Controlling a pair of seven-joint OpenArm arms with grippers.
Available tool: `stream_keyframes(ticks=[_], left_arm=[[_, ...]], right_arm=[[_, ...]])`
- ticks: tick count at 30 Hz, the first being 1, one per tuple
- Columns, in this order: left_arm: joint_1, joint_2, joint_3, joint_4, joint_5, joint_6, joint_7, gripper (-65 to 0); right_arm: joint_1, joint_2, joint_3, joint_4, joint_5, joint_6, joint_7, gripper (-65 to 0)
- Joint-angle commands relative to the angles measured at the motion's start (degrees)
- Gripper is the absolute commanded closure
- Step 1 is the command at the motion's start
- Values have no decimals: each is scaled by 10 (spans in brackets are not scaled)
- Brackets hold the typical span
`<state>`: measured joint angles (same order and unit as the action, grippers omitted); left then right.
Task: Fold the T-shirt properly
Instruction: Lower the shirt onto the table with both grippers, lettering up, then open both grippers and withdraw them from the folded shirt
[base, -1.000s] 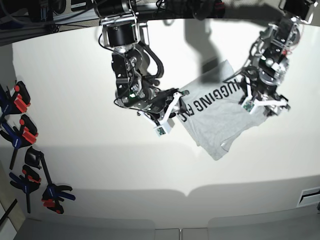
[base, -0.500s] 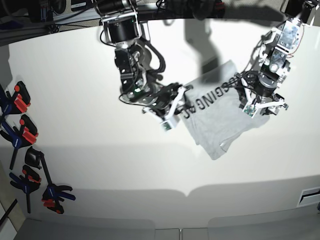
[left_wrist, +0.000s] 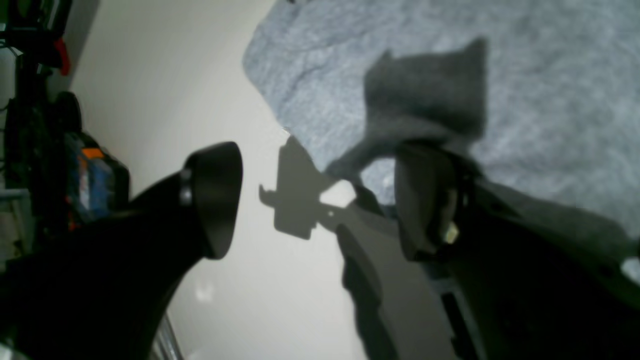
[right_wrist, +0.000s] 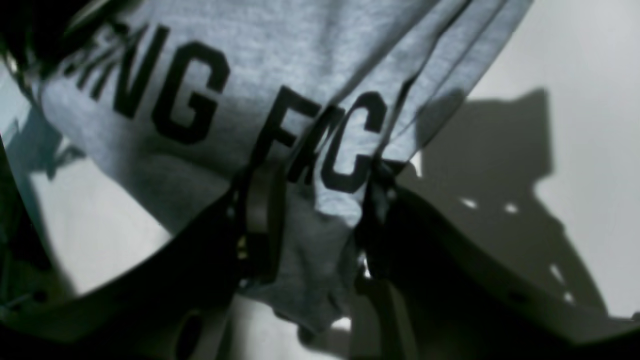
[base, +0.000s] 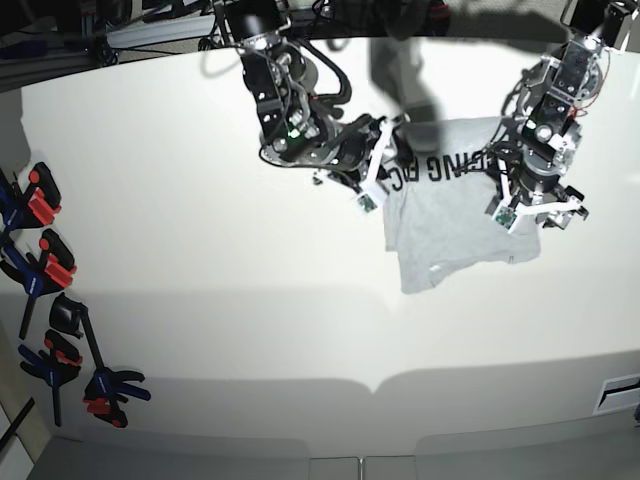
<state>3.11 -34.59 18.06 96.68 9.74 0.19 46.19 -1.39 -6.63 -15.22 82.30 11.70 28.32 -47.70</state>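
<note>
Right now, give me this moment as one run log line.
task: fold T-shirt | right gripper: part open around T-shirt, lettered edge | left gripper: open, at plain edge | T-shirt: on table, unfolded

You are getting only part of the lettering (right_wrist: 280, 125) on the T-shirt (right_wrist: 310, 60): the right wrist view's upper left edge and a fold are cutting it off. In the left wrist view everything is blurring, and the dark clutter (left_wrist: 45, 135) at far left is staying unreadable.
</note>
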Motion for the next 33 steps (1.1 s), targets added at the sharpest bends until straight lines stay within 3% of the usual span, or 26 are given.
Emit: stream_keyframes(ticks=[1, 3, 4, 11, 14, 17, 21, 27, 33], left_arm=[[-17, -7, -5, 8, 11, 41, -3, -445], [-30, -7, -5, 13, 4, 111, 17, -445], [-37, -7, -9, 18, -5, 126, 29, -445], [-42, -7, -127, 102, -153, 123, 35, -445], [-41, -6, -218, 142, -266, 72, 35, -445], [-39, -2, -320, 169, -378, -13, 41, -445], [-7, 22, -445, 178, -497, -107, 70, -445], [122, 80, -577, 179, -606, -220, 106, -445], [228, 119, -635, 179, -686, -314, 165, -445]], right_arm=[[7, 0, 5, 20, -3, 1, -2, -235], [7, 0, 17, 44, -3, 1, -6, -235], [7, 0, 26, 55, -3, 1, -9, -235], [7, 0, 110, 111, -3, 3, -43, -235], [4, 16, 144, 137, 24, 19, -56, -235], [-1, 41, 170, 163, 64, 43, -80, -235], [-18, 70, 194, 207, 105, 49, -125, -235], [-88, 101, 244, 308, 115, 47, -147, -235], [-194, 104, 332, 415, 130, 47, -148, -235]])
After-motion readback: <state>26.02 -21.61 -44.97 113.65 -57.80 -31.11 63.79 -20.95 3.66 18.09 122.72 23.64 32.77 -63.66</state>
